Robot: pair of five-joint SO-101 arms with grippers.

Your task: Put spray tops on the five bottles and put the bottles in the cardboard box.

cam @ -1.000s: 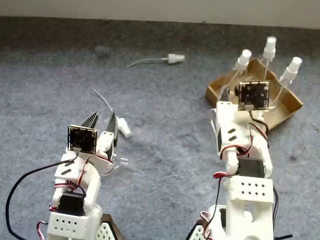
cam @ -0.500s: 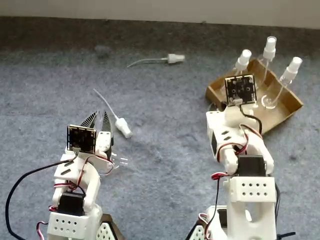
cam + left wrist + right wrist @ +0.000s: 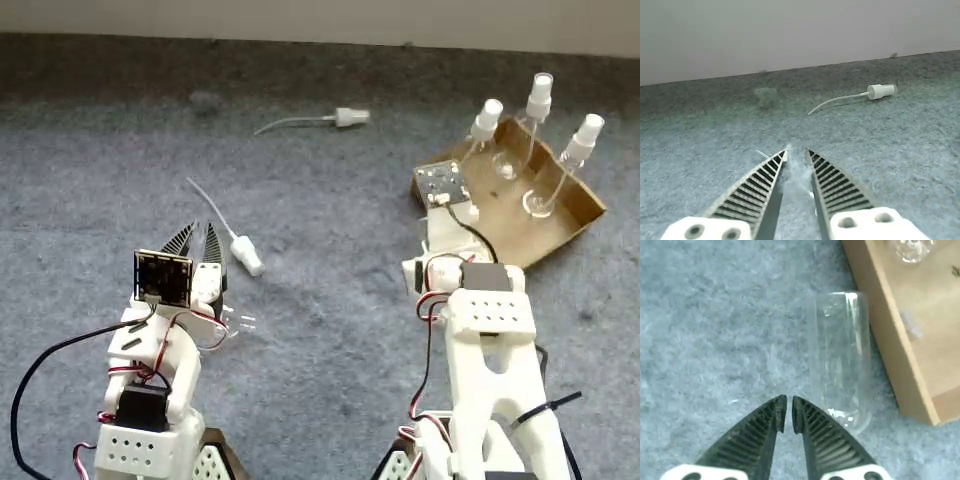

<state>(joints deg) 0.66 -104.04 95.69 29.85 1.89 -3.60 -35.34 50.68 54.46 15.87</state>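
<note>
3 topped btls stand in cardboard box.

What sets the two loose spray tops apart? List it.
The far top lies crosswise at the back, away from both arms; the near top lies right beside the left gripper. The far top's tube points sideways; the near top's tube slants toward the back. Both are white, with a thin tube, lying loose.

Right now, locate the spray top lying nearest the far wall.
In the high view the spray top lies on the grey carpet near the far edge, well beyond the left tool and left of the cardboard box.
</note>
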